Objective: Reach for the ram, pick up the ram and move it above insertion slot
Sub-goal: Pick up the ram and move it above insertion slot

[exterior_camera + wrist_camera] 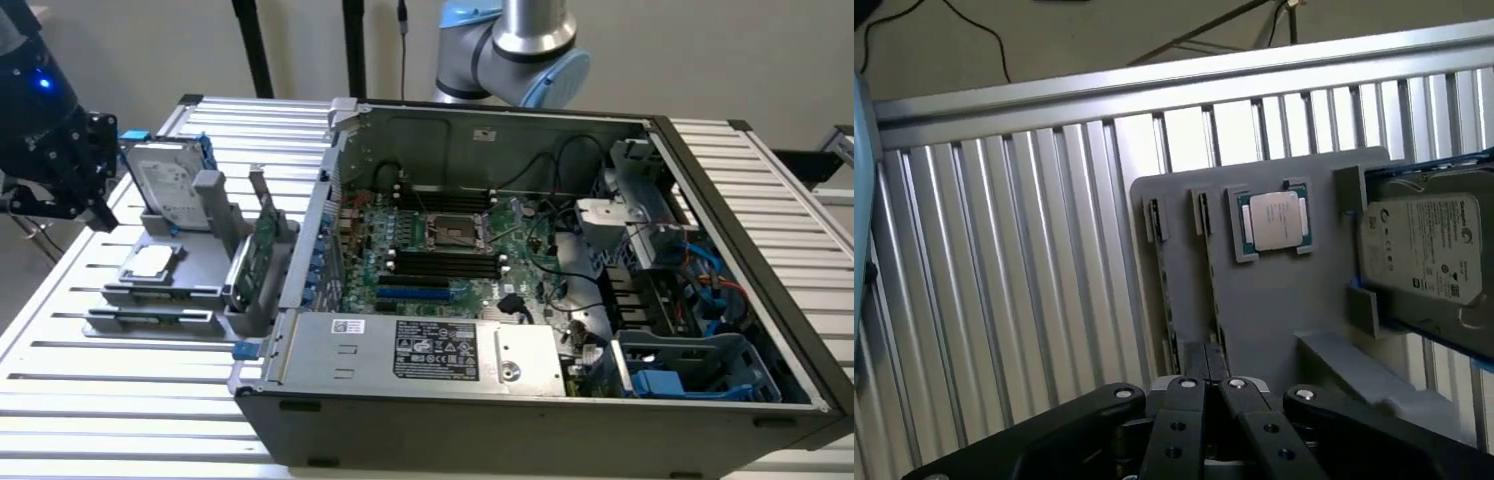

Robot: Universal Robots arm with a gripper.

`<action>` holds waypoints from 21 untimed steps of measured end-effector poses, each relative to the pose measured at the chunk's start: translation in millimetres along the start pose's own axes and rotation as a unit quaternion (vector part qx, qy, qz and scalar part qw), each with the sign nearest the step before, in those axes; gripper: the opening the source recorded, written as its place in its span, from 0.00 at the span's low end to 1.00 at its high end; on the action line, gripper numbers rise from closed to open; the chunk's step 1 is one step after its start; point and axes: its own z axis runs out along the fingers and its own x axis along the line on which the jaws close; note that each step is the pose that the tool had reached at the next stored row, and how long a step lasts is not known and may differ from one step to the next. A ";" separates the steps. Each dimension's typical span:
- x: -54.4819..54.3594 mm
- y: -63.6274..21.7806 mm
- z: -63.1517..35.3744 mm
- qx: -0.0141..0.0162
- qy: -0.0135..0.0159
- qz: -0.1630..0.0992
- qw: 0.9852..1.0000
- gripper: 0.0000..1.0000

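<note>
The ram (147, 318) is seen standing on edge in the nearest slot of the grey holder (1274, 310), at the lower left of the exterior view. Its long axis runs across, from the exterior view's left to its right. Behind it, a processor chip (150, 262) and a hard drive (167, 180) are seated in the same holder. At the upper left, the gripper (1204, 385) is held clenched, fingers pressed together, with nothing grasped and apart from the ram.

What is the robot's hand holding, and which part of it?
Nothing is held. The gripper is shut, its fingers pressed together with nothing between them, hovering over the grey tray.
</note>
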 end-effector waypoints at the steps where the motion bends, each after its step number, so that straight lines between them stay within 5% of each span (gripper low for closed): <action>1: 0.0 0.0 0.2 0.000 0.000 -0.009 1.000 0.11; 7: 0.0 0.0 0.8 0.000 0.000 -0.061 0.998 0.11; 12: 0.0 0.0 0.8 0.000 0.000 -0.063 0.998 0.12; 19: 0.2 -0.1 5.7 0.000 0.000 -0.066 0.998 0.42; 21: 0.3 -0.1 9.3 -0.001 0.000 -0.068 0.998 0.42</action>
